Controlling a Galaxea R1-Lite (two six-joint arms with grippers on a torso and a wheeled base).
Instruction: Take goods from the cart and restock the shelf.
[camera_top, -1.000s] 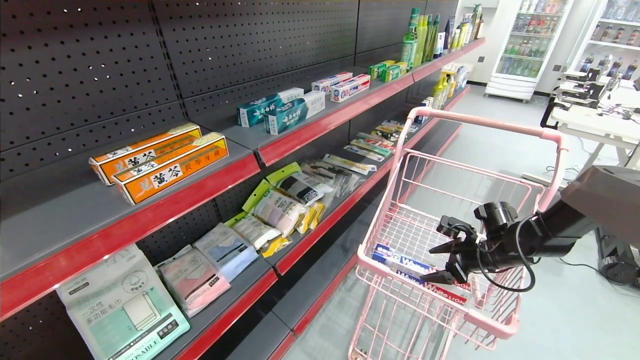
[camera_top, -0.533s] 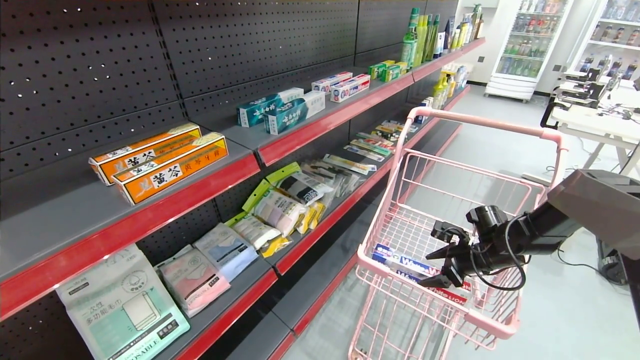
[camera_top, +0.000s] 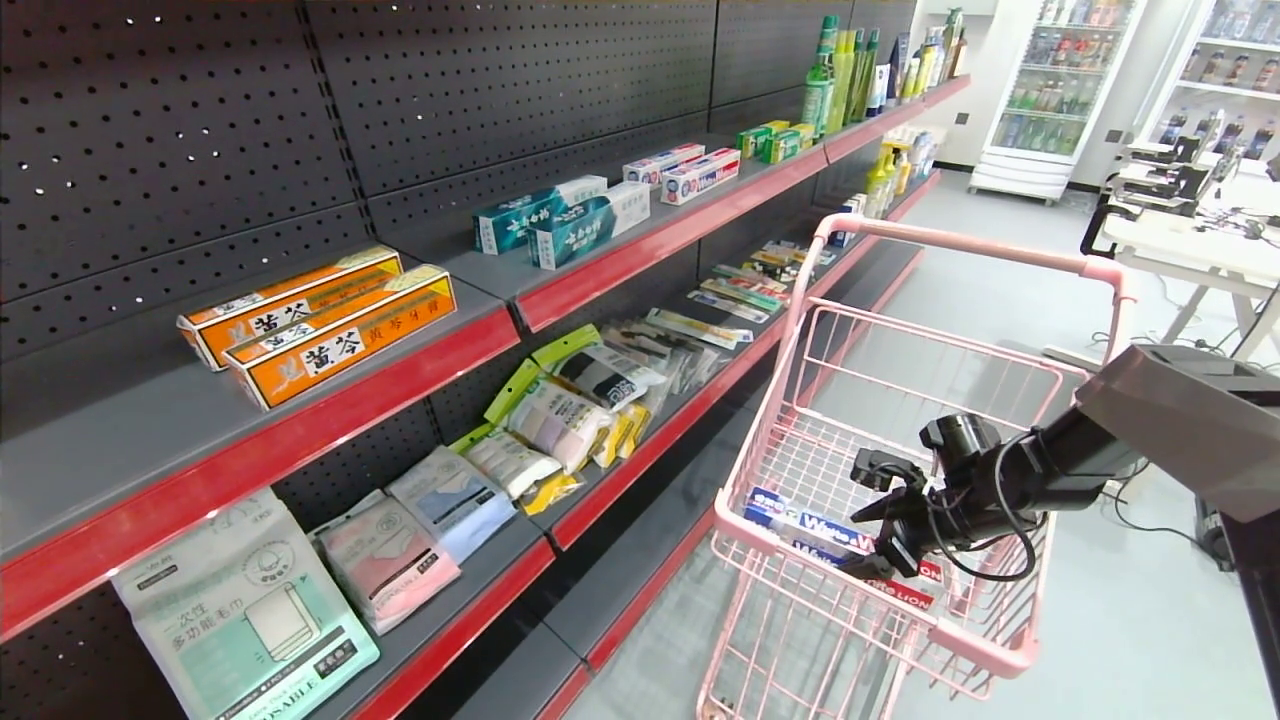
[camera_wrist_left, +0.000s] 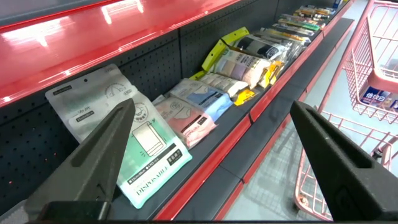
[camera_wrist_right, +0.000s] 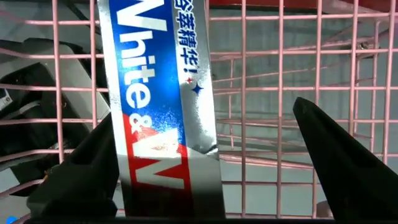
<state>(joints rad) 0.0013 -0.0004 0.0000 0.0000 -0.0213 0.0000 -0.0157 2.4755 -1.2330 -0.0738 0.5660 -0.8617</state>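
Fingers (camera_wrist_right: 348, 168) of the right gripper (camera_top: 868, 540) spread wide: two dark, matte, wedge-shaped blades down inside the cart (camera_top: 985, 650), one on either side of the toothpaste box (camera_top: 815, 528), not closed on it; contact impossible to judge. Long, slim carton lying flat on the cart's wire floor, along the end opposite the handle. Glossy card, blue band over red, with bold white Latin lettering and a short line of Chinese characters. Close up from the right wrist: a glare patch and a slight crease across the shiny face, thin pink grid wires beneath and behind. From the head: the whole cart, pink coated wire with a rounded tube handle. Fingers (camera_wrist_left: 93, 162) of the left gripper (camera_wrist_left: 211, 104) also splayed, nothing between them, low on the cart's shelf side. Ahead of them in the left wrist view, soft pouches (camera_wrist_left: 199, 118) in pastel film, and a flat white-and-mint pouch (camera_wrist_left: 134, 146) with small dark print, too fine to make out. Alongside the cart, the shelf (camera_top: 650, 240): matte grey boards, glossy red front lips, black perforated back panels. On its upper tier, orange cartons (camera_top: 320, 320) with large black Chinese characters on white patches, then teal cartons (camera_top: 560, 220) closer to the cart's handle end.
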